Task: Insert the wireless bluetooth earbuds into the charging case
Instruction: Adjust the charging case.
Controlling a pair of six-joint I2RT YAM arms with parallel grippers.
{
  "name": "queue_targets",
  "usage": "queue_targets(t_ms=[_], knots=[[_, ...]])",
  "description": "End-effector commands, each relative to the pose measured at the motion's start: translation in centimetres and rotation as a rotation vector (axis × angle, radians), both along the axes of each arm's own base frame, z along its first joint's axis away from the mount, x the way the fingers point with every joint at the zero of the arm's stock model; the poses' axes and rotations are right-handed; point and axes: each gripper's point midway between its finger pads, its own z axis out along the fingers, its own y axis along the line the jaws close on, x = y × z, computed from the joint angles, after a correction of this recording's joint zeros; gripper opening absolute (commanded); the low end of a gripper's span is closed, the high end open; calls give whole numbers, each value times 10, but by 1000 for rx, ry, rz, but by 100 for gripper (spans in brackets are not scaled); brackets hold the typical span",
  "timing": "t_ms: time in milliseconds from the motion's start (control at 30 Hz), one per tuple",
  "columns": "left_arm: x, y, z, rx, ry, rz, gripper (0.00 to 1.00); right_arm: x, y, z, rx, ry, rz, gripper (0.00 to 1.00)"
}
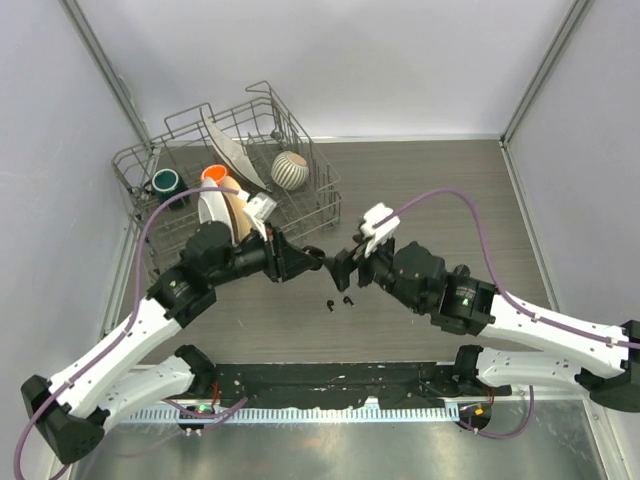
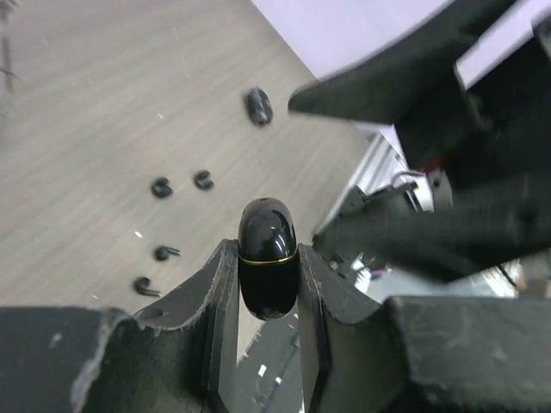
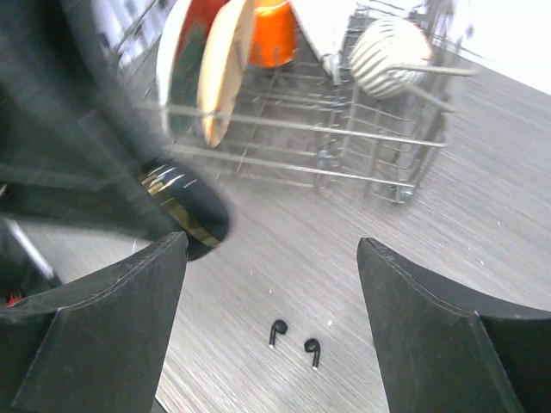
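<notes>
Clamping the shut case, the left claw holds it off the table, probably so the right claw, spread wide and empty at three o'clock, can open it. Earbuds lie loose on the table at six o'clock; the rack at eleven holds plates and cups.

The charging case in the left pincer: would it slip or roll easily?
Probably slippery: the charging case looks glossy and smooth. Its rounded shape would likely roll or rock on the table. It seems rigid, undeformed in the left pincer.
</notes>
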Motion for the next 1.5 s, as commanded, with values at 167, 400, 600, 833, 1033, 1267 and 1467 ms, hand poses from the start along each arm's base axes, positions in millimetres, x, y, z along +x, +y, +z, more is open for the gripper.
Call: queue_targets(t_ms=[167,400,600,833,1033,1267,1467], knots=[[27,32,52,-165,-530,210,0,22,-18,55,554,419,-215,81],[23,34,74,-261,-773,210,2,16,-8,70,930,733,-223,74],[21,34,81,-340,-798,223,0,10,25,64,1068,976,-157,74],[17,33,80,-355,-799,202,0,10,52,51,1147,1114,-92,73],[14,35,78,-347,-801,201,0,14,49,63,1197,1079,-71,73],[18,37,71,-327,-785,221,0,15,44,68,1248,1081,-68,73],[19,35,71,-331,-777,214,0,19,46,70,1264,1068,-69,73]])
